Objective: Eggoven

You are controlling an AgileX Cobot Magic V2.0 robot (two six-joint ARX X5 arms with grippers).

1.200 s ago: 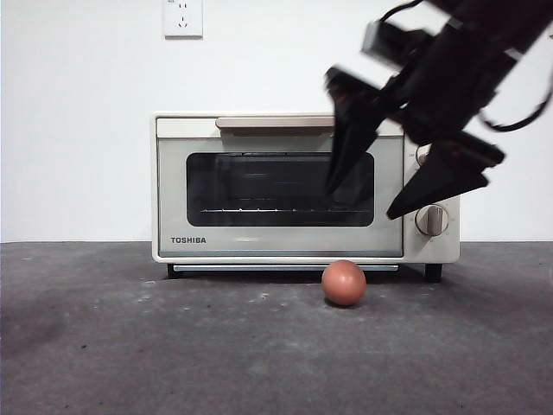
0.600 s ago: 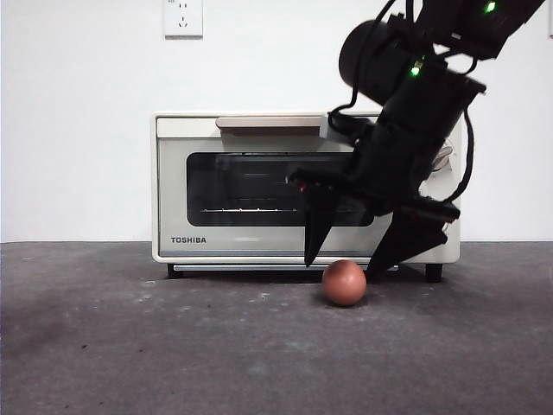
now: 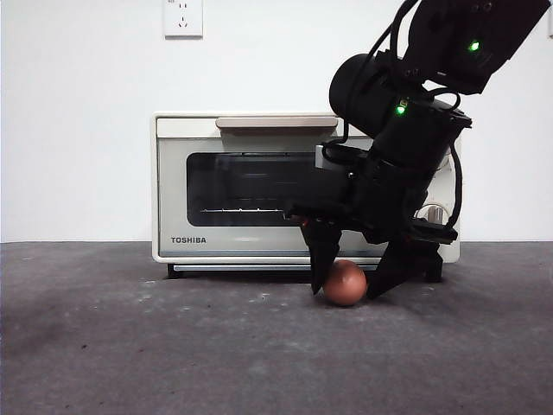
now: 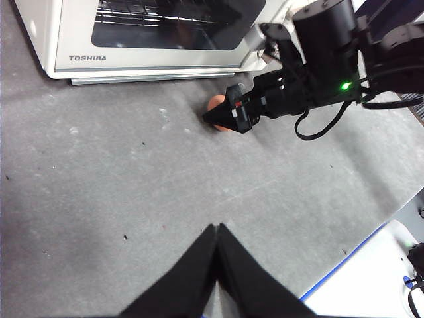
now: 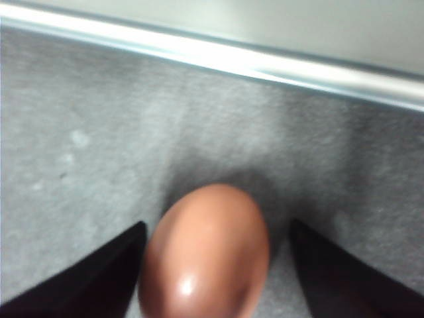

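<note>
Two black jaws of the right gripper [image 3: 350,281] straddle the small reddish-brown egg [image 3: 346,283] on the grey table [image 3: 130,346], before the closed cream Toshiba toaster oven [image 3: 259,186]. Left wrist view: left gripper [image 4: 216,228] pressed together over bare table. Right wrist view: jaws spread, one touching the egg, the other apart; oven's front edge close behind.

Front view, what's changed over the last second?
The right gripper came down from in front of the oven door to the table, its open jaws now either side of the egg, not yet closed on it. Egg and oven haven't moved; the left gripper waits shut.
</note>
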